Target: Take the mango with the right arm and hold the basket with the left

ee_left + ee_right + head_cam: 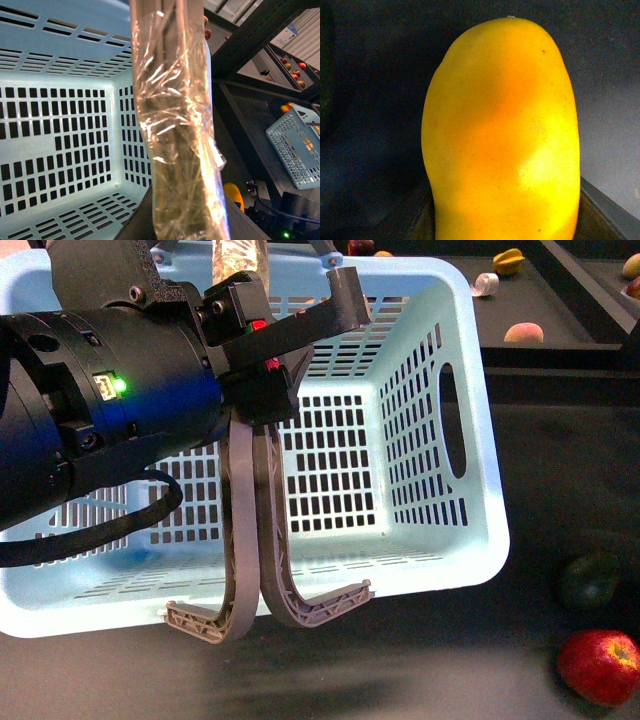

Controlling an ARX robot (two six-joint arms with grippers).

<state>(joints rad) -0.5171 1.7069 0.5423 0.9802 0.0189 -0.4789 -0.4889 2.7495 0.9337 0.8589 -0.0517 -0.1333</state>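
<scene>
The pale turquoise basket (478, 455) fills the middle of the front view, tipped so its slotted inside faces me. My black left arm reaches in from the left, and its gripper (262, 358) is shut on the basket's handle. In the left wrist view the left gripper (187, 226) clamps a handle wrapped in clear film (177, 125), with the basket's wall (60, 130) behind. The bright yellow mango (502, 135) fills the right wrist view, and my right gripper (505, 222) is shut on it, dark fingers (602, 212) showing at its sides. A bit of the mango (233, 196) shows in the left wrist view.
On the dark surface at the front right lie a red apple (600, 665) and a dark green fruit (590, 580). Further back are a peach-coloured fruit (523, 333), a yellow fruit (508, 260) and a white object (486, 283). Another blue basket (295, 145) stands off to the side.
</scene>
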